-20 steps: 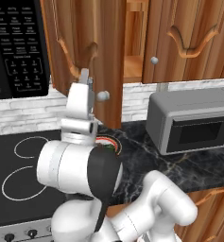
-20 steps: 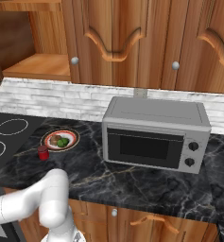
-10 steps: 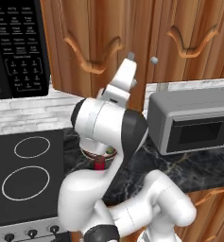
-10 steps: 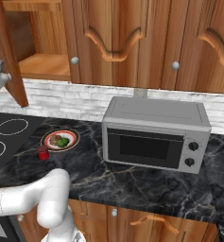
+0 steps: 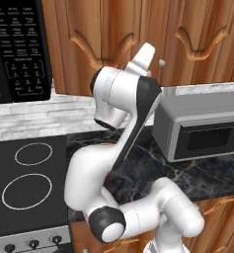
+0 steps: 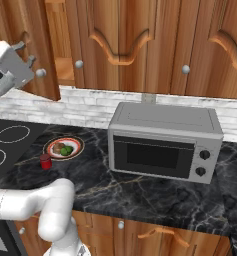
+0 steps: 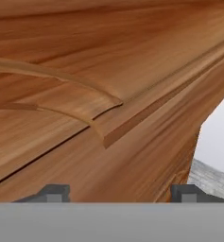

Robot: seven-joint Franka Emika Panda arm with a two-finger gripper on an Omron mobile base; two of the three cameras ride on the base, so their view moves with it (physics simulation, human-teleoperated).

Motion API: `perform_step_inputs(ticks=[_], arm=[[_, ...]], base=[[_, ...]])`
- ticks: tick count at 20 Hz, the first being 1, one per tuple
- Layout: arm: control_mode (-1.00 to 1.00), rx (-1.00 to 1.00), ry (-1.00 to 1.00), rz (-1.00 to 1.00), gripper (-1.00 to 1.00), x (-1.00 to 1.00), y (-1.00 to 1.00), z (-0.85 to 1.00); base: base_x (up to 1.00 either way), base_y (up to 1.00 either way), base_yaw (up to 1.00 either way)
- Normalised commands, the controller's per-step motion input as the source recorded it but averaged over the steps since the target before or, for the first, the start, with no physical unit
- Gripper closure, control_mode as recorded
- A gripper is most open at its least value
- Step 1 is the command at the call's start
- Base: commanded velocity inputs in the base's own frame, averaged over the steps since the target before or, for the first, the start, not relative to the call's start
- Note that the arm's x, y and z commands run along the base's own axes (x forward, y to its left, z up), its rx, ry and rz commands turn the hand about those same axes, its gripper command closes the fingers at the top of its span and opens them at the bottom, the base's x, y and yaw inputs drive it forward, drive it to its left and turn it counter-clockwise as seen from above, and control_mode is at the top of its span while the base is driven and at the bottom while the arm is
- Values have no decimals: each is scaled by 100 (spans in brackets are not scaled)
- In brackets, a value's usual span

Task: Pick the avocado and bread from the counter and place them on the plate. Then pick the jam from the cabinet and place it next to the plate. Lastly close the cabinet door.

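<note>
On counter (image 6: 140, 190): 1 plate (image 6: 63, 148) | 1 avocado (image 6: 66, 150) | 1 jam (image 6: 45, 161)

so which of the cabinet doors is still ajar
The leftmost cabinet door, by the gripper: it swings out, showing the shelf behind. The others sit flush.

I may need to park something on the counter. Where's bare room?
Bare counter in front of the microwave, and between the plate and the microwave. Crowded at the plate: avocado and bread on it, jam beside it.
</note>
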Motion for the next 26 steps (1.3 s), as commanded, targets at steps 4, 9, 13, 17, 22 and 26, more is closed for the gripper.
perform_step_inputs(ticks=[4, 9, 13, 17, 22, 26], arm=[[-100, 11, 20, 0, -100, 100, -52, 0], [-100, 10, 24, 0, -100, 100, -49, 0], [-100, 8, 25, 0, -100, 100, -44, -3], [-100, 4, 27, 0, -100, 100, -36, -8], [-100, 3, 26, 1, -100, 70, -18, -4], [-100, 1, 15, 16, -100, -52, 36, 4]], base=[[0, 0, 0], [0, 0, 0], [0, 0, 0], [0, 0, 0], [0, 0, 0], [0, 0, 0]])
